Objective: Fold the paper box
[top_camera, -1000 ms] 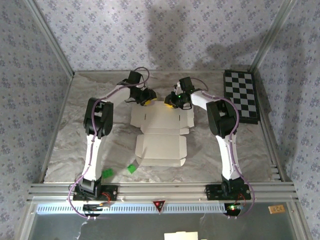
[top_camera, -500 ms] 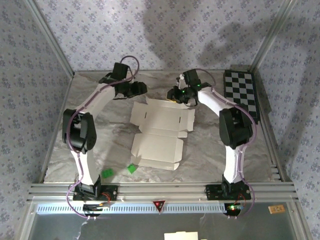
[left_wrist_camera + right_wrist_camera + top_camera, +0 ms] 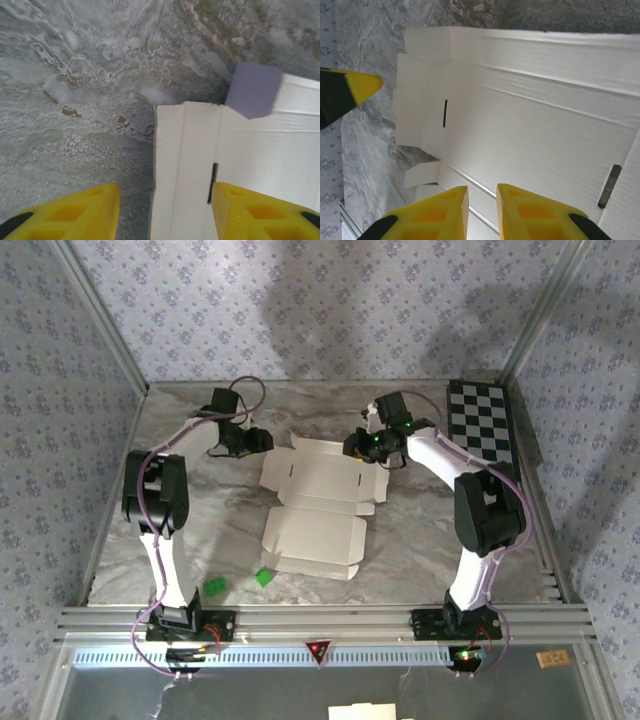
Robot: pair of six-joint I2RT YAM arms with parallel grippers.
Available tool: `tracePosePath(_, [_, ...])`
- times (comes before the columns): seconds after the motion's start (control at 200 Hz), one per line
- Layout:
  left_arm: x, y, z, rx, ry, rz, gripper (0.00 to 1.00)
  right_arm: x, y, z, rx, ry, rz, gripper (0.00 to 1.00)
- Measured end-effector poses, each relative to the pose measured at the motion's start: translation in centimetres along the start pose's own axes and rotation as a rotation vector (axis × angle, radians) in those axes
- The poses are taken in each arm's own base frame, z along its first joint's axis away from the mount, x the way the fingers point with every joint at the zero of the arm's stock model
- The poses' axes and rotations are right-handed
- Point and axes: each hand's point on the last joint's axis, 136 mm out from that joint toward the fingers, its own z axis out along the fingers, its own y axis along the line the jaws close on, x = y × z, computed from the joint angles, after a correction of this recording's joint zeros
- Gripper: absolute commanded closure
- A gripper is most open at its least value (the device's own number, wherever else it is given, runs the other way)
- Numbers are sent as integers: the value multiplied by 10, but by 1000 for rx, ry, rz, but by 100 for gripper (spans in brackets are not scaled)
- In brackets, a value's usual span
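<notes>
The paper box point(image 3: 320, 502) lies as a flat white die-cut sheet in the middle of the marble table. My left gripper point(image 3: 263, 441) hovers at its far left corner. In the left wrist view the left gripper point(image 3: 165, 212) stands open, and the sheet's point(image 3: 250, 150) left edge runs between the yellow fingers point(image 3: 75, 215). A small flap point(image 3: 254, 90) looks lilac in shadow. My right gripper point(image 3: 352, 448) is over the far right part of the sheet point(image 3: 530, 110). Its jaws point(image 3: 482, 215) stand a narrow gap apart above the paper, holding nothing.
A black-and-white checkerboard point(image 3: 482, 430) lies at the far right. Two small green bits point(image 3: 264, 577) point(image 3: 214, 587) sit near the front left. Patterned walls close in the table on three sides, and an aluminium rail point(image 3: 320, 620) runs along the near edge.
The left arm swung out to the left, and its gripper moved from the sheet's far edge to the far left corner. The right gripper shifted slightly right. The sheet's near part slid a little left.
</notes>
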Motion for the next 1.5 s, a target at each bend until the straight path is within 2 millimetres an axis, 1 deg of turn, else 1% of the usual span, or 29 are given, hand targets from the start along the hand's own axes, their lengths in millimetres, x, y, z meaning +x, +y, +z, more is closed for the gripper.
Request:
tracePosePath(0.115, [8, 4, 19, 38, 44, -9, 52, 4, -2, -2, 8, 0, 3, 77])
tracePosePath(0.165, [11, 3, 26, 65, 59, -11, 56, 5, -3, -3, 9, -2, 2, 77])
tracePosePath(0.275, [11, -4, 34, 125, 67, -4, 66, 8, -4, -4, 14, -2, 2, 77])
tracePosePath(0.32, [10, -7, 34, 145, 63, -2, 70, 9, -4, -3, 15, 0, 2, 77])
tracePosePath(0.36, [8, -11, 33, 162, 58, 3, 76, 9, -4, -3, 15, 1, 1, 77])
tracePosePath(0.435, [6, -14, 33, 182, 47, 21, 82, 10, -4, -3, 19, -2, -1, 77])
tracePosePath(0.615, [5, -15, 34, 192, 35, 47, 90, 9, -2, -7, 27, -10, -10, 76])
tracePosePath(0.685, [9, -15, 32, 192, 32, 55, 91, 9, -1, -12, 33, -17, -29, 76])
tracePosePath(0.755, [11, -17, 26, 195, 26, 63, 92, 9, 2, -20, 43, -24, -57, 75])
tracePosePath(0.855, [7, -29, 8, 216, -12, 103, 93, 9, 6, -38, 60, -42, -115, 72])
tracePosePath(0.925, [-2, -45, -14, 238, -61, 158, 93, 6, 11, -55, 63, -67, -174, 68])
tracePosePath(1.014, [-12, -75, -48, 283, -143, 261, 94, 1, 21, -80, 61, -111, -274, 65])
tracePosePath(1.049, [-13, -89, -61, 305, -168, 305, 94, 0, 27, -90, 59, -129, -312, 63])
tracePosePath(1.099, [-14, -109, -79, 337, -202, 372, 94, -1, 35, -105, 57, -146, -383, 58])
tracePosePath(1.159, [-14, -131, -97, 372, -237, 446, 95, 0, 46, -122, 54, -168, -471, 55])
tracePosePath(1.264, [-7, -165, -126, 436, -282, 572, 98, 5, 62, -147, 44, -197, -597, 52])
tracePosePath(1.314, [-1, -178, -137, 466, -296, 623, 100, 7, 68, -158, 40, -207, -652, 51])
tracePosePath(1.404, [9, -196, -158, 516, -318, 706, 100, 13, 79, -176, 29, -226, -752, 47])
tracePosePath(1.499, [21, -209, -178, 559, -343, 792, 100, 17, 87, -193, 18, -246, -840, 41])
